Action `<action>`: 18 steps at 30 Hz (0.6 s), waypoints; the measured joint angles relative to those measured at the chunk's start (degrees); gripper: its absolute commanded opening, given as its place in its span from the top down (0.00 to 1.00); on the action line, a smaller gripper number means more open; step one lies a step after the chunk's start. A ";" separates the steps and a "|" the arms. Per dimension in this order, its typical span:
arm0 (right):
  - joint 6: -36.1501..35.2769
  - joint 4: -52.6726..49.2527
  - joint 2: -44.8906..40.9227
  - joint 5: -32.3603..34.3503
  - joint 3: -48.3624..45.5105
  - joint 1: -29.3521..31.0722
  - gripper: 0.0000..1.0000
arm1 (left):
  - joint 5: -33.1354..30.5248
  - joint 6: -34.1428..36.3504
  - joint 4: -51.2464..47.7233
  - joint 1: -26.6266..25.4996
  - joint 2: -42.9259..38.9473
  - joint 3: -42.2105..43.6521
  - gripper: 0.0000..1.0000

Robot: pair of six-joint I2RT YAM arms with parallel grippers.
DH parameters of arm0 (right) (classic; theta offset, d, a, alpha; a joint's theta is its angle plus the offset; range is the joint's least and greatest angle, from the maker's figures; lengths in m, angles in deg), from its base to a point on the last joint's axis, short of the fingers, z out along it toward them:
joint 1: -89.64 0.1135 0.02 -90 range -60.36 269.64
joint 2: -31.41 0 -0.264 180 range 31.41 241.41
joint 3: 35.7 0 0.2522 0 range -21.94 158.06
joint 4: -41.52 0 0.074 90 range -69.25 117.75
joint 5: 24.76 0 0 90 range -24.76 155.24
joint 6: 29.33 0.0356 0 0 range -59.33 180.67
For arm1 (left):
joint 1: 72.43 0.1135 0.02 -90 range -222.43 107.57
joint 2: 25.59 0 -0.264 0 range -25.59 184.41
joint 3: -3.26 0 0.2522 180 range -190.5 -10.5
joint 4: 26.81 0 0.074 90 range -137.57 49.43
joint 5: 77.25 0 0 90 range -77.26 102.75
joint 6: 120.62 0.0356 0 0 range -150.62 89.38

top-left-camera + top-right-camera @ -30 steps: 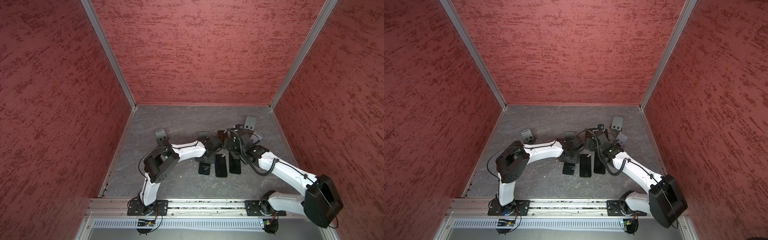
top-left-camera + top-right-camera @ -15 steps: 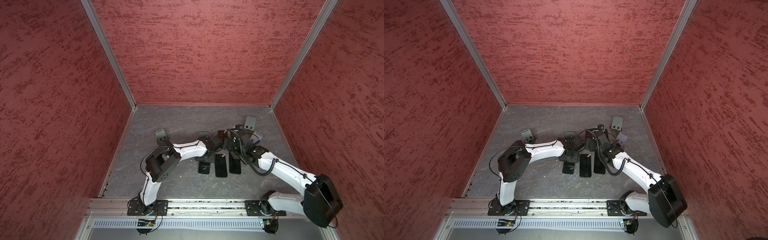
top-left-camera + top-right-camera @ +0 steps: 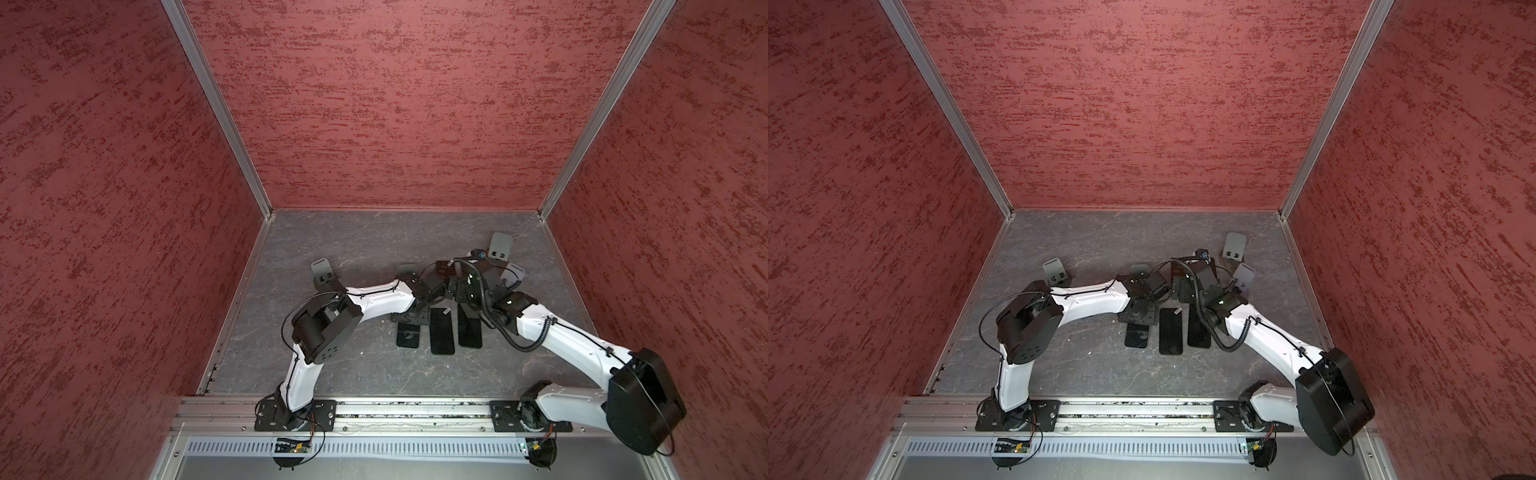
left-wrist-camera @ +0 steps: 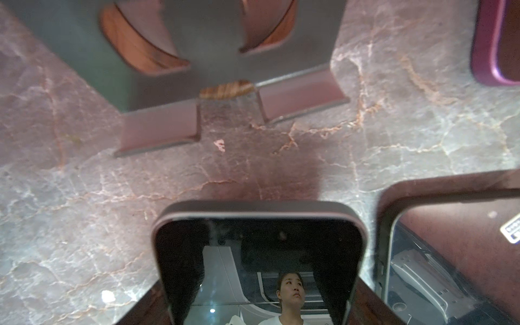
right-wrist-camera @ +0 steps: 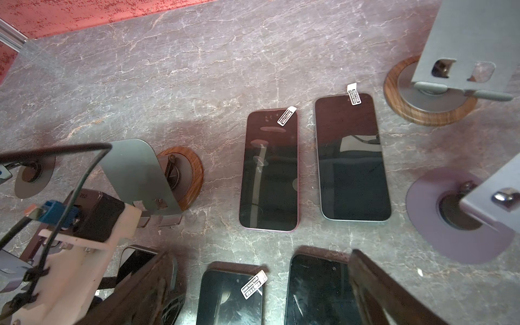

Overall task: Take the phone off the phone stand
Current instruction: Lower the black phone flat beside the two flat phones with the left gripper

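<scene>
- Table [image 3: 374,249], one: a grey veined slab enclosed by three red walls [image 3: 395,104].
- Arms, two: the left arm [image 3: 374,301] and the right arm [image 3: 573,345], both white, with their wrists close together.
- Phone stands [image 3: 1234,245], four:
  - The nearest stand [image 4: 230,73] is just ahead of the left gripper's fingertips.
  - The outer stand [image 3: 1054,270] is well off to that gripper's left.
  - The forward stand [image 5: 467,42] and the side stand [image 5: 501,191] are both to the right of the right gripper.
- Left gripper [image 4: 261,301], one: its two fingers [image 4: 371,312] lie along both long edges of the phone [image 4: 259,253]. Whether they press on it cannot be told.
- Right gripper [image 5: 260,253], one: its jaws are spread wide above the table.
- Phones, five, all screen-up:
  - The phone between the left fingers lies clear of the nearest stand, with bare table between them.
  - Two near phones, one labelled [image 5: 230,298] and one plain [image 5: 318,292], lie side by side under the right gripper.
  - Two far phones, one purple-rimmed [image 5: 268,171] and one silver-rimmed [image 5: 353,157], lie ahead of the right gripper.
- Labels [image 5: 287,115], three visible: small white tabs at the far corners of both far phones and of one near phone.
</scene>
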 measured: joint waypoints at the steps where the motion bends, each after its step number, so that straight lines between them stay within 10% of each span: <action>1: 0.00 0.00 0.00 -0.04 0.00 -0.02 0.01 | -0.09 -0.09 -0.09 0.00 0.04 -0.07 0.22; 18: 0.00 0.00 -0.04 -0.52 0.00 -0.57 0.01 | -1.57 -0.48 -1.90 -0.11 0.33 -0.96 0.10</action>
